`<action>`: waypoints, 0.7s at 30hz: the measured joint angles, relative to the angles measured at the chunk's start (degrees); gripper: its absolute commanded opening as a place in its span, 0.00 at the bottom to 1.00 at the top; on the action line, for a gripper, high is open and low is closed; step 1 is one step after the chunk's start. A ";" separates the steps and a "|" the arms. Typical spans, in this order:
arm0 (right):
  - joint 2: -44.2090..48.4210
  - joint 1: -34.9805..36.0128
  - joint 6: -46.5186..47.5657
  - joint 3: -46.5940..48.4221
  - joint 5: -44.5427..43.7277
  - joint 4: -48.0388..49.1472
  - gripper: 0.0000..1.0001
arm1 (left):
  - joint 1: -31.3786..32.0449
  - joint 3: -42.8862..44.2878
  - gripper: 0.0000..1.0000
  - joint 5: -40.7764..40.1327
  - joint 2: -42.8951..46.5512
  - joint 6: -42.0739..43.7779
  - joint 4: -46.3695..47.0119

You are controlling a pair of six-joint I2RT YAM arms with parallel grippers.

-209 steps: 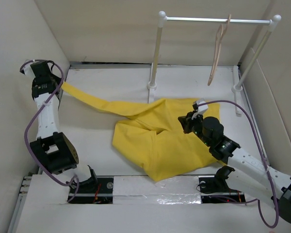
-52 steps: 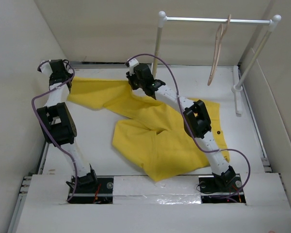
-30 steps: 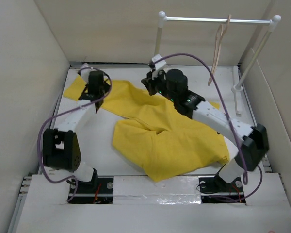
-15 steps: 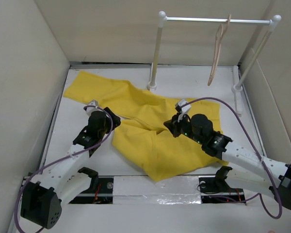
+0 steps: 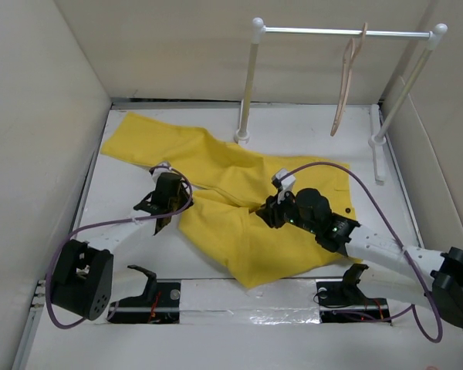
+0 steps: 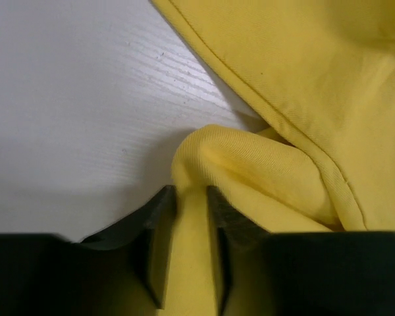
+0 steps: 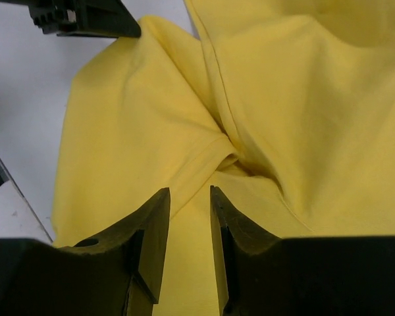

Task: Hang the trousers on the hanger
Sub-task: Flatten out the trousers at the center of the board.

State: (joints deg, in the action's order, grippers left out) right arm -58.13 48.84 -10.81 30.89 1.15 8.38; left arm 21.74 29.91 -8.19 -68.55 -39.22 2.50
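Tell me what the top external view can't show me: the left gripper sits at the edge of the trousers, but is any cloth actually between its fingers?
Observer: Yes. In the left wrist view, a raised fold of the trousers fills the gap between the fingers of the left gripper. Bare table lies just beside that fold.
Operator: And the right gripper, has it pinched anything?
Observer: It does not look so. In the right wrist view, the right gripper stands open over flat yellow cloth. A puckered crease lies just ahead of its fingertips, not between them.
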 measured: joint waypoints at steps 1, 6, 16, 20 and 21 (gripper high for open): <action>-1.22 0.00 -0.09 0.00 0.15 0.28 0.35 | 0.00 0.00 0.11 0.07 -0.13 0.20 0.35; -6.51 0.24 -1.22 0.00 -0.63 2.29 0.27 | 0.00 0.00 0.00 0.42 1.38 0.42 1.86; -19.15 -0.63 -9.49 -1.44 -8.15 7.48 0.18 | 0.04 8.96 0.00 2.21 19.82 0.35 -7.58; -21.46 -1.73 -12.02 -3.02 -9.62 8.50 0.18 | 0.02 11.85 0.00 2.89 27.06 -0.09 -8.31; -21.81 -2.05 -12.48 -3.26 -9.92 8.94 0.18 | 0.02 11.85 0.00 3.28 28.63 -0.24 -8.41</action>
State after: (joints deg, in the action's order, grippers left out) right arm -79.94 46.78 -23.29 27.64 -8.78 17.32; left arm 21.76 41.76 -4.91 -39.92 -39.46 -5.91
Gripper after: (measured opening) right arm 0.185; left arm 0.007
